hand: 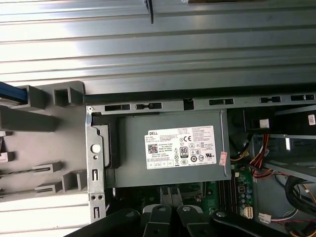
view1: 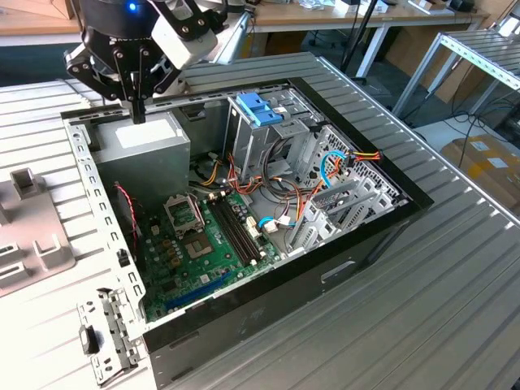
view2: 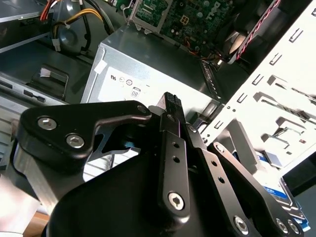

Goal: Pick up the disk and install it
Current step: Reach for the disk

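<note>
My gripper (view1: pixel 139 112) hangs over the back corner of the open computer case (view1: pixel 390 191), at the exterior view's left. Its fingers (view2: pixel 173 103) are pressed together with nothing between them, just above the grey power-supply box (view1: pixel 142 140). The disk shows as a corner with a white-and-blue label and a light-blue rail (view2: pixel 291 201) in the second wrist view, beyond the case wall. In the first wrist view its blue rail (hand: pixel 9 92) pokes out of the grey holder (hand: pixel 39 118) beside the case. The gripper is apart from it.
Inside the case lie the green motherboard (view1: pixel 203 244), cable bundles (view1: pixel 325 175) and a metal drive cage with a bright-blue latch (view1: pixel 258 107). The power supply's white label (hand: pixel 182 148) faces up. The case stands on a ribbed metal table (view1: pixel 455 301); a grey fixture (view1: pixel 36 248) sits at the exterior view's left.
</note>
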### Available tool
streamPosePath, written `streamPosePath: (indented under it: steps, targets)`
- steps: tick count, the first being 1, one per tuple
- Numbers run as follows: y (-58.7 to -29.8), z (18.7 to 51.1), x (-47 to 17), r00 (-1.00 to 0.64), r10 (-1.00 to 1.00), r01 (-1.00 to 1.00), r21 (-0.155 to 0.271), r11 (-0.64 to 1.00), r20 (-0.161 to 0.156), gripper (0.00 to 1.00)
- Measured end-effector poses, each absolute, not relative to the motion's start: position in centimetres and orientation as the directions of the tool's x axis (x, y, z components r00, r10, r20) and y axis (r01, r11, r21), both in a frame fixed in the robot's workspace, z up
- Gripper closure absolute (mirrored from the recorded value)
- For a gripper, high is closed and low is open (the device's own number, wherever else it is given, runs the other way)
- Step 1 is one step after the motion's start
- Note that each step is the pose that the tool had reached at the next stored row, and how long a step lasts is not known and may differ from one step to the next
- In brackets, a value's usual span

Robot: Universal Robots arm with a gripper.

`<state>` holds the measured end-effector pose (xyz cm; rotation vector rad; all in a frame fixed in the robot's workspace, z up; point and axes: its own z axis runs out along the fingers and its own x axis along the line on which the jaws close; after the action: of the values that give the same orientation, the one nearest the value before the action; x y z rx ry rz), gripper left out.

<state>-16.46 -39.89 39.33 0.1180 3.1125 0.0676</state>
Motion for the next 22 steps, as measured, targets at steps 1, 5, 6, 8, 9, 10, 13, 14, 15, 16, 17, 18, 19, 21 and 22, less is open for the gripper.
streamPosePath:
  steps: [1,5,6,8,9,10,13,14,15,16,17,18,19,21,22]
  targets:
    - [-39.9,39.3,-16.5,-0.997,0.076,0.075,0.044,0.996,-0.025,0.89]
    - [-39.9,39.3,-16.7,-0.997,0.076,0.075,0.044,0.996,-0.024,0.89]
    - [-39.9,39.3,-17.1,-0.997,0.076,0.075,0.044,0.996,-0.024,0.89]
    - [-39.9,39.3,-17.2,-0.997,0.076,0.075,0.044,0.996,-0.024,0.89]
    - [-39.9,39.3,-17.2,-0.997,0.076,0.075,0.044,0.996,-0.024,0.89]
    - [-39.9,39.3,-17.3,-0.997,0.076,0.075,0.044,0.996,-0.024,0.89]
    - [-39.9,39.3,-17.6,-0.997,0.076,0.075,0.044,0.996,-0.024,0.89]
    - [-39.9,39.3,-17.7,-0.997,0.076,0.075,0.044,0.996,-0.024,0.89]
    - [-39.9,39.3,-17.9,-0.997,0.076,0.075,0.044,0.996,-0.024,0.89]
    - [-39.9,39.3,-18.0,-0.997,0.076,0.075,0.044,0.996,-0.024,0.89]
    - [-39.9,39.3,-18.1,-0.997,0.076,0.075,0.044,0.996,-0.024,0.89]
    - [-39.9,39.3,-18.2,-0.997,0.076,0.075,0.044,0.996,-0.024,0.89]
    - [-39.9,39.3,-18.3,-0.997,0.076,0.075,0.044,0.996,-0.024,0.89]
    - [-39.9,39.3,-18.6,-0.997,0.076,0.075,0.044,0.996,-0.024,0.89]
    - [-39.9,39.3,-18.6,-0.997,0.076,0.075,0.044,0.996,-0.024,0.89]
